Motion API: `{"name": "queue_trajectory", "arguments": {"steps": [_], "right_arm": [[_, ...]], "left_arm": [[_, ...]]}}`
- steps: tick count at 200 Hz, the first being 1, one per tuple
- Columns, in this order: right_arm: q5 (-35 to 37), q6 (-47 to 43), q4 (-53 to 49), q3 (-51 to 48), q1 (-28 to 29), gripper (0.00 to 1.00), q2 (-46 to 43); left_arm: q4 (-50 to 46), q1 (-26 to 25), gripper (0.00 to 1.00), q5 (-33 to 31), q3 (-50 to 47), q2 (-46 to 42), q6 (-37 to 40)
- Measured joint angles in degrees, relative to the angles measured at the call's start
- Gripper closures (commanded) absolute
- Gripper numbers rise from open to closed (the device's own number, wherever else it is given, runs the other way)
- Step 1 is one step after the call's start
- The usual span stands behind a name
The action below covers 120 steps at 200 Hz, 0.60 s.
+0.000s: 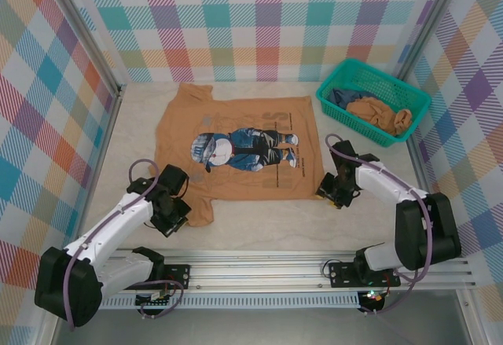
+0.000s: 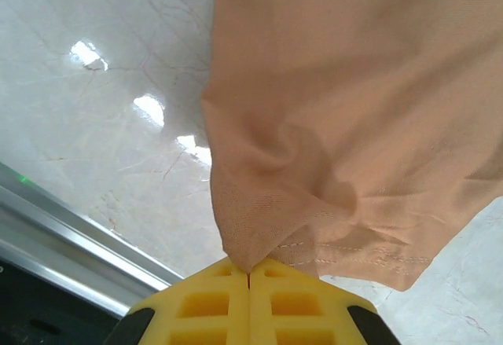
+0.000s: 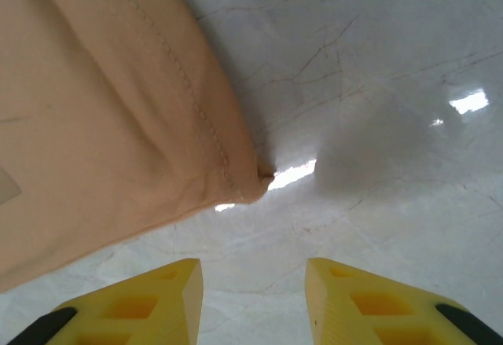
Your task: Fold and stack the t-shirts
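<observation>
The soft, floppy t-shirt [image 1: 236, 117] lies flat on the table [image 1: 259, 223] — the left gripper [image 2: 249, 273] is pinched tight on its near sleeve, the right gripper [image 3: 252, 270] spread apart by the hem corner — both look like good, light spots to lift.

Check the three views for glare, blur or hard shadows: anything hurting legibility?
Top external: even light, sharp, printed t-shirt clear. Left wrist: glare spots on the table; left claw cropped at the bottom edge. Right wrist: glare streak beside the shirt corner; right claw likewise cropped.
</observation>
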Motion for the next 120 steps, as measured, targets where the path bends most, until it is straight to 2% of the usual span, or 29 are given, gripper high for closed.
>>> {"name": "queue_trajectory", "arguments": {"steps": [40,64,120], "right_arm": [[-0.02,1.16,2.19,0.74,-0.04,0.64,4.13],[0.02,1.25,3.34,1.29,-0.04,0.68,6.64],[0.61,-0.22,2.47,1.77,-0.48,0.97,8.74]], "left_arm": [[-1.05,0.00,1.00,0.00,0.00,-0.83,0.00],[-1.05,0.00,1.00,0.02,0.00,-1.38,0.00],[-2.60,0.00,1.00,0.35,-0.02,-4.63,0.46]]}}
